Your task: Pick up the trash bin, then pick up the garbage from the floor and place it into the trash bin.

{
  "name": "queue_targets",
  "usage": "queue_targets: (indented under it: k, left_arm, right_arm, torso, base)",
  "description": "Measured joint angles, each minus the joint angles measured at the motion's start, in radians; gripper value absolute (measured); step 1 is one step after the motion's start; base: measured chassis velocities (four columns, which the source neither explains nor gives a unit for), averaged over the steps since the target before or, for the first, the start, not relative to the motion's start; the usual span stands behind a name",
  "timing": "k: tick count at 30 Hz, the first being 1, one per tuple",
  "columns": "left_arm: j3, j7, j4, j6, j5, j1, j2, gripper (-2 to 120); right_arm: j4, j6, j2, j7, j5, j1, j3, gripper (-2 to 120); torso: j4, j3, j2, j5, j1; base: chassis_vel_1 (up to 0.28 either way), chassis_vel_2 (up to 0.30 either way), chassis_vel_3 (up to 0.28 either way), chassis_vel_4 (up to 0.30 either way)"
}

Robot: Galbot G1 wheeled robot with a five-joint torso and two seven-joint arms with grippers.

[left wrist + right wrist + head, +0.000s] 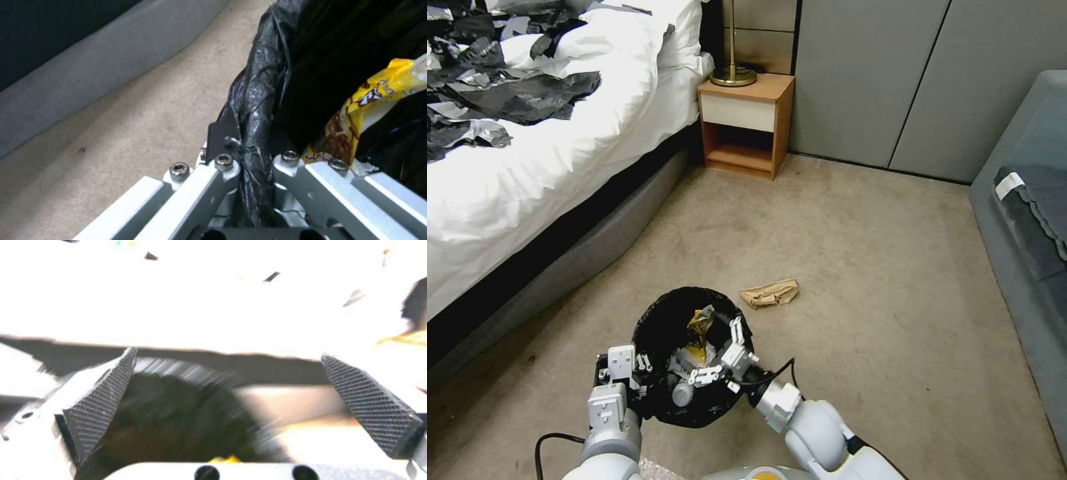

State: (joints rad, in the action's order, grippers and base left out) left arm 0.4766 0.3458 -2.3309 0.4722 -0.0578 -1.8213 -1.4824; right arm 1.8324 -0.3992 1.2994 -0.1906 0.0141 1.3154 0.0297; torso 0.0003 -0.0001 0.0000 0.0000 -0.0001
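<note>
Jaws: left gripper clamps trash bin rim; right gripper spread.

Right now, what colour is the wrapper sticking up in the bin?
Yellow, with brown print. The wrapper shows best in the left wrist view, against the black bag.

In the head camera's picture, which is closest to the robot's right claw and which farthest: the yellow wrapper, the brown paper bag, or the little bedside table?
Measured from the right gripper, open over the trash bin:
1. Yellow wrapper, inside the bin, right beside the fingers.
2. Brown paper bag, on the floor just beyond the bin.
3. Bedside table, far off against the wall by the bed.
</note>
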Motion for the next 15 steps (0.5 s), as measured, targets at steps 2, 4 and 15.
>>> queue_targets:
  k: [2,4,15]
  left_arm:
    - [0.016,0.0,-0.001,0.0,-0.007,0.005,0.0,1]
    - [0.022,0.0,-0.002,0.0,-0.011,0.007,0.001,1]
    - [0.038,0.0,-0.003,0.0,-0.028,0.032,0.0,1]
  right_arm:
    - [0.07,0.0,0.017,0.089,-0.033,0.069,-0.067,100]
    - [0.094,0.0,0.026,0.122,-0.036,0.097,-0.093,100]
    - [0.093,-0.096,0.081,0.297,-0.028,0.329,-0.259,100]
  torso:
    - [-0.0003,0.0,0.0,0.0,0.0]
    - [-0.0003,0.0,0.0,0.0001,0.0]
    - [-0.0003,0.0,0.0,0.0002,0.0]
  base:
    - [0.0,0.0,0.0,0.0]
    - [0.0,0.0,0.0,0.0]
    - [0.0,0.0,0.0,0.0]
